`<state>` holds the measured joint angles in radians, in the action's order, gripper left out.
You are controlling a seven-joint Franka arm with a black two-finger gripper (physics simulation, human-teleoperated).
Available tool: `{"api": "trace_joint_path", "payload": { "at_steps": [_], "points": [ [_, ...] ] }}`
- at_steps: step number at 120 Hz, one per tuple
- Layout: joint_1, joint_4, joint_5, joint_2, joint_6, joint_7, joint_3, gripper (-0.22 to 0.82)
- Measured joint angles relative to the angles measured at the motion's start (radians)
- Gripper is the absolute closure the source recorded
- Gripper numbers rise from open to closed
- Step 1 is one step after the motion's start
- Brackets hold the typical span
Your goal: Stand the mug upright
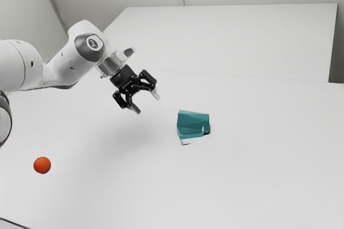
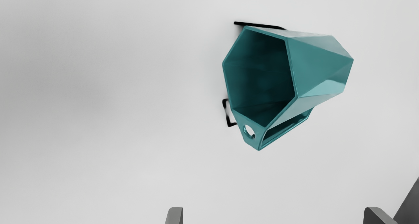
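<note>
My gripper point(image 1: 148, 103) is above the table with its fingers spread apart and nothing between them. The teal faceted mug point(image 1: 192, 124) lies on its side on the table, lower than the gripper and toward the exterior view's right. In the wrist view the hollow mouth of the mug point(image 2: 262, 77) faces the camera at a slant, its closed base pointing away, and its handle point(image 2: 253, 135) is on the side nearer my fingertips. The gripper point(image 2: 273, 215) has its two tips far apart there, not touching the mug.
An orange ball point(image 1: 42, 165) rests on the white table point(image 1: 258, 175) at the exterior view's lower left, well away from the mug. Behind, a pale panel point(image 1: 231, 41) rises at the table's far side.
</note>
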<state>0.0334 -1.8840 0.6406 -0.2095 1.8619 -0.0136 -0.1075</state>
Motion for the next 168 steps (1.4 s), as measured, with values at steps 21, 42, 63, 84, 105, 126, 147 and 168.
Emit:
{"api": "trace_joint_path", "payload": {
  "at_steps": [21,42,63,84,105,126,147,168],
  "points": [
    [0.003,0.020,0.141,-0.093,0.079,0.007,0.003,0.00],
    [0.004,0.055,0.225,-0.172,0.136,0.012,0.009,0.00],
    [0.010,0.075,0.328,-0.237,0.179,0.009,0.034,0.00],
    [0.016,0.076,0.416,-0.267,0.224,0.002,0.085,0.00],
    [0.020,0.075,0.470,-0.281,0.252,-0.003,0.108,0.11],
    [0.024,0.077,0.471,-0.280,0.265,-0.005,0.109,0.53],
    [0.026,0.093,0.454,-0.275,0.271,-0.004,0.116,0.69],
    [0.036,0.099,0.438,-0.275,0.290,0.000,0.131,0.76]
  ]
}}
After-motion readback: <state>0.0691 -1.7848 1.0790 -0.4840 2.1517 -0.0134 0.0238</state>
